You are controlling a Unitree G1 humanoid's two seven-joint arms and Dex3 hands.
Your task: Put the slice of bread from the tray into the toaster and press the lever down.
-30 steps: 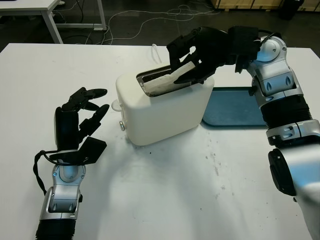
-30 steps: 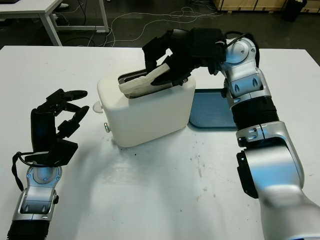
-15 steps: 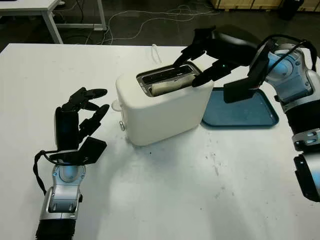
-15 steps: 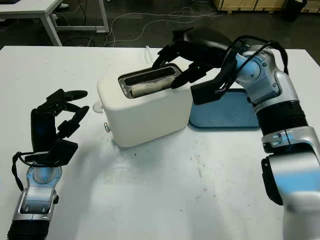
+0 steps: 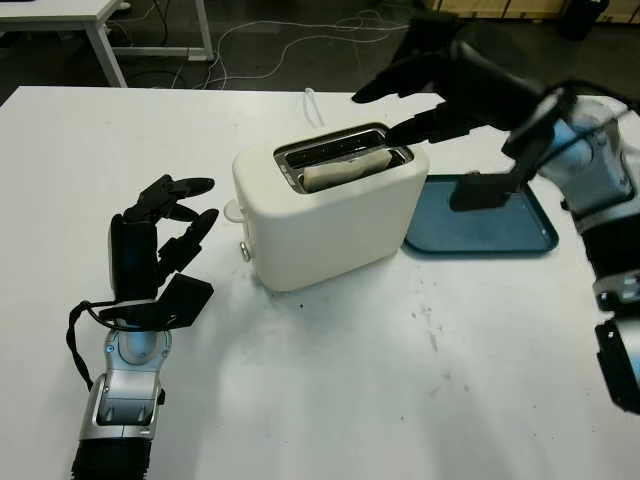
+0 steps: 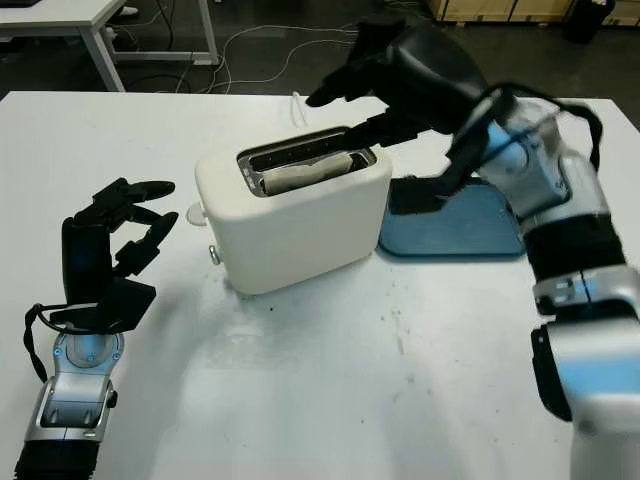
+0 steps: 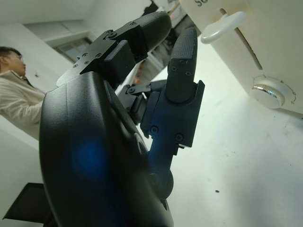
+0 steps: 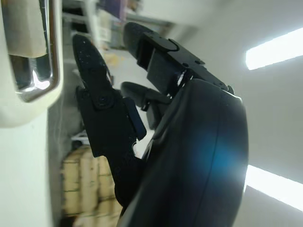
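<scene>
since a second ago the right hand [image 5: 425, 95] has let go of the slice of bread [image 5: 345, 171] and lifted off it; back then its fingers were clamped on the slice, which stuck out of the slot at a slant; now the hand hangs above the far right end of the toaster [image 5: 330, 215], holding nothing, open, with one finger reaching toward the slot's end; the slice has dropped and lies low in the slot, its pale top edge just below the metal rim; the blue tray [image 5: 480, 218] sits bare just beside the toaster on the white desk [image 5: 350, 380]; the left hand [image 5: 160, 235] has not moved, parked upright on the desk near the toaster's left end, holding nothing.

by my judgement the bread is in, and what is left is the lever; the white lever [image 7: 221, 27] juts from the toaster's end face above a round knob [image 7: 267, 93], on the side nearest the left hand, which makes that hand the natural one for the press; to do it well, bring a fingertip over the top of the tab, push straight down along its slot rather than sideways, so the light toaster does not slide or tip; keep the right hand clear of the slot, or let it steady the body from the far side; press until it latches before lifting away.
</scene>
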